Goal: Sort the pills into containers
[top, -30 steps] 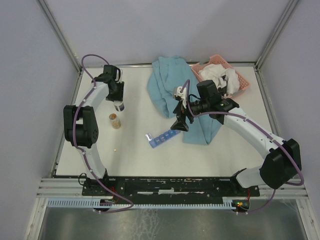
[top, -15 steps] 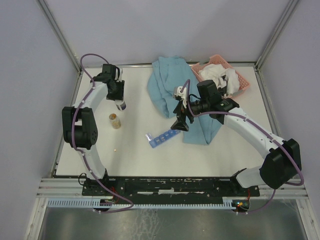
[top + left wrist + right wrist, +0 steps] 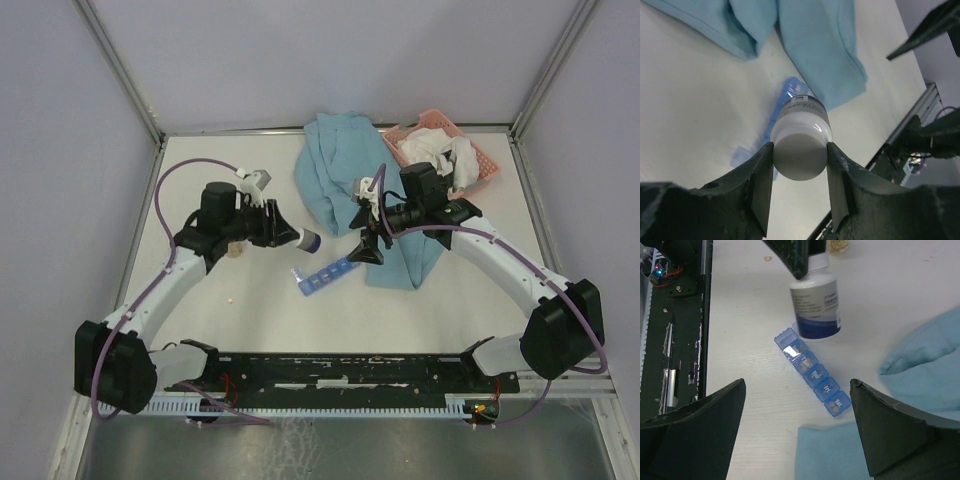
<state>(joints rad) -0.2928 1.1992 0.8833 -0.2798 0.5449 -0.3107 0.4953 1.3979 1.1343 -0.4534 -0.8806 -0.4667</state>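
Note:
My left gripper (image 3: pixel 288 236) is shut on a white pill bottle (image 3: pixel 306 240) with a blue label, gripping its white end (image 3: pixel 800 152) between both fingers (image 3: pixel 760 185). The bottle's far end (image 3: pixel 816 305) hangs high above the table, a little behind the containers, a blue organiser strip (image 3: pixel 325 277) (image 3: pixel 815 375), whose end lid stands open. Tan pills (image 3: pixel 836 408) show in some compartments. One loose pill (image 3: pixel 232 300) (image 3: pixel 768 258) lies on the table. My right gripper (image 3: pixel 368 246) (image 3: pixel 797 383) is open above the strip, holding nothing.
A small jar (image 3: pixel 234 250) with tan contents stands behind the left arm. A light blue cloth (image 3: pixel 340 170) (image 3: pixel 815 45) lies just behind the strip. A pink basket (image 3: pixel 480 158) with white cloth sits at the back right.
The left arm has swung up and from the left of the table towards the centre, bringing the bottle closer to the organiser strip. The right gripper has barely moved.

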